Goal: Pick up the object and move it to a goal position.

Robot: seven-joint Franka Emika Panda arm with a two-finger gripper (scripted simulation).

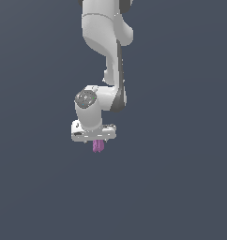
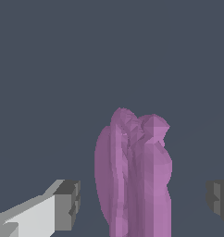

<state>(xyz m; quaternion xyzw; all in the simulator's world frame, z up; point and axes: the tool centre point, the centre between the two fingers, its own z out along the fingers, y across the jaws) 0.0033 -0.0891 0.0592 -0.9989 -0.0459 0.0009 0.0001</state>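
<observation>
In the exterior view my arm (image 1: 103, 51) hangs down from the top of the frame, white with dark joints, and my pincer (image 1: 97, 140) points straight down. The object (image 1: 98, 146) shows just under the white crossbar as a small purple-pink lump, much narrower than the bar. I cannot tell from here whether it rests on the grey surface (image 1: 181, 187).

In the wrist view the object (image 2: 134, 180) stands between my fingers (image 2: 67, 205), a tall lumpy blob of several rounded, faceted lobes pressed side by side, pinker on one flank, more violet on the other. Grey gaps separate it from both pads, so my pincer is spread wide and grips nothing.
</observation>
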